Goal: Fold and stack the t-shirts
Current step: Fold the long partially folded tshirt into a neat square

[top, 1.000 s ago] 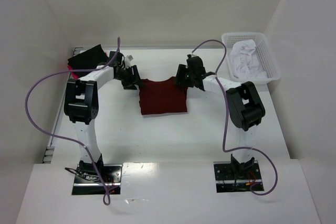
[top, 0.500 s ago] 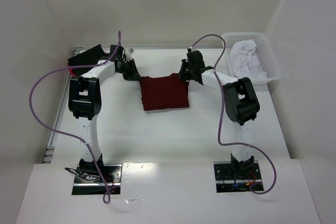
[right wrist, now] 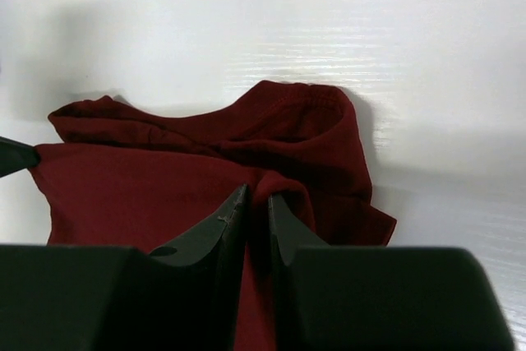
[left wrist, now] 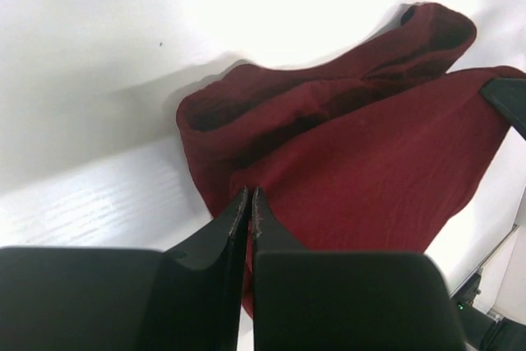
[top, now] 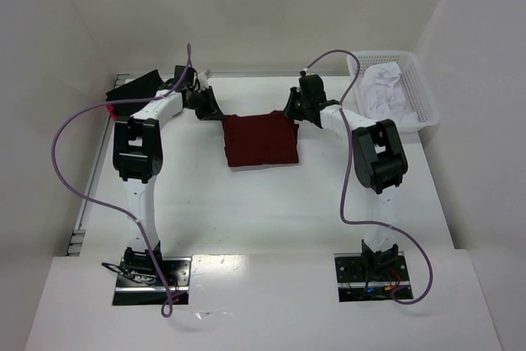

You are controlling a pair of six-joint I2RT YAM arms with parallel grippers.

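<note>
Two corners are pinched at this moment, one in each of my claws. My left claw (left wrist: 250,203) has its jaws drawn almost together on the far left corner of the maroon t-shirt (top: 261,141), and my right claw (right wrist: 256,199) is closed on a ridge of the same cloth at the far right corner. The shirt lies in the middle of the worktop (top: 271,203), already reduced to a rough square, with its collar end bunched up just beyond my fingertips.

As for progress, I judge the job partly done. A folded black t-shirt (top: 136,88) sits at the far left corner of the worktop, with a sliver of a pink t-shirt (top: 110,110) showing at its near edge. The maroon one probably needs at least one more fold before it can join them. At the far right a white basket (top: 390,55) holds crumpled white cloth (top: 385,88); whether that is another shirt awaiting its turn I cannot tell.

Compared with a second ago, both claws have gone from standing open at the shirt's far corners to being clamped on them. The shirt now lies farther away and slightly to the right, and both arms reach farther across the worktop.
</note>
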